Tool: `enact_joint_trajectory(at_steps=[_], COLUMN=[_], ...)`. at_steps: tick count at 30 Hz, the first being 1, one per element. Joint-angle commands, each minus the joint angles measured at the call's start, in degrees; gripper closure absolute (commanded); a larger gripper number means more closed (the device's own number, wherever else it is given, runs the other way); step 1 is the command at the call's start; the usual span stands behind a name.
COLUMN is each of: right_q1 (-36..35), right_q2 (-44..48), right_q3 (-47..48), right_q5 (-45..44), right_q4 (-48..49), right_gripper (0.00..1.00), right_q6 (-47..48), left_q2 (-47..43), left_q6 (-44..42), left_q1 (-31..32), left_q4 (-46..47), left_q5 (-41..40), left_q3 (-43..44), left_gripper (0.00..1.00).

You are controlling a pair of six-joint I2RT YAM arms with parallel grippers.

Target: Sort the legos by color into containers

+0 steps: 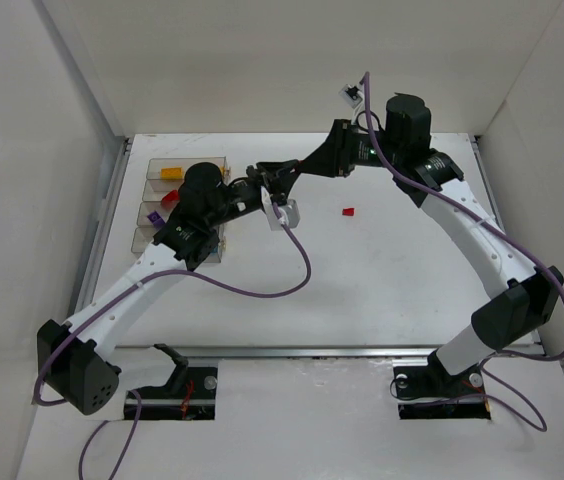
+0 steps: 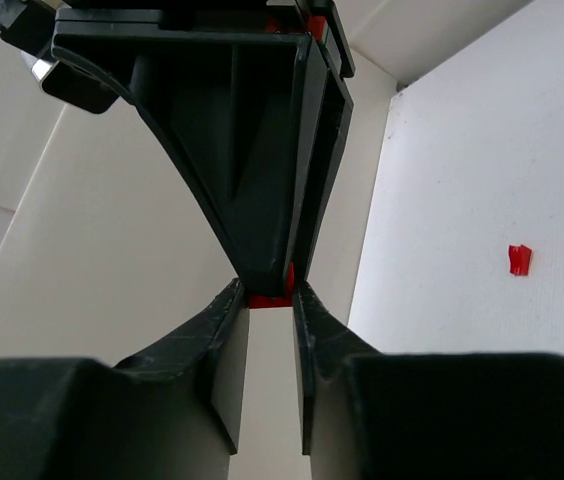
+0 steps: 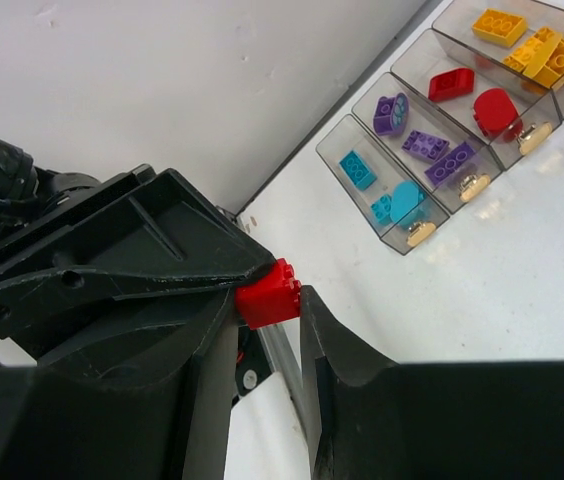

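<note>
A small red brick [image 3: 267, 292] hangs in the air between both grippers. My right gripper [image 3: 270, 302] is shut on it, and my left gripper [image 2: 270, 297] pinches the same brick [image 2: 270, 298] from the opposite side. The two grippers meet tip to tip [image 1: 265, 182] just right of the containers [image 1: 207, 163]. A second red brick [image 1: 348, 212] lies loose on the table, also visible in the left wrist view [image 2: 519, 259]. The four clear containers [image 3: 334, 150] hold sorted legos: cyan [image 3: 357, 169], purple [image 3: 427, 146], red [image 3: 493, 108] and yellow [image 3: 499, 25].
White walls enclose the table on the left, back and right. A purple cable [image 1: 297, 270] loops over the table below the left arm. A metal rail [image 1: 362, 350] runs along the table's near edge.
</note>
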State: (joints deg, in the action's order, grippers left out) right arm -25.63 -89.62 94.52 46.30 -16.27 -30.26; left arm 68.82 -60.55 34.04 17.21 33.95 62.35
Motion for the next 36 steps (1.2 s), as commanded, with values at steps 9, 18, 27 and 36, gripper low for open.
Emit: enact_joint_trajectory(at_steps=[9,18,27,36], right_q1=[-0.7,-0.1,3.0,4.2], right_q2=[1.0,2.3,5.2,1.5], right_q3=[0.9,0.3,-4.0,-2.3], right_q5=[1.9,-1.6,-13.5,-13.0], right_q4=[0.7,0.2,-3.5,-6.0], right_gripper=[0.92,0.0,0.0,0.0], right_q6=[0.6,1.1,1.1,2.2], left_q2=[-1.8,-1.8,0.8,18.1], left_q6=[1.9,7.7,26.3,37.6], left_q1=[0.1,-3.1,-14.6,-33.7], left_q4=[2.9,0.2,-10.9,-19.4], left_q5=[-1.8,-3.5,-7.3,-8.6], left_q3=[0.8,0.8,0.8,9.5], left_gripper=[1.0,1.0,1.0,1.0])
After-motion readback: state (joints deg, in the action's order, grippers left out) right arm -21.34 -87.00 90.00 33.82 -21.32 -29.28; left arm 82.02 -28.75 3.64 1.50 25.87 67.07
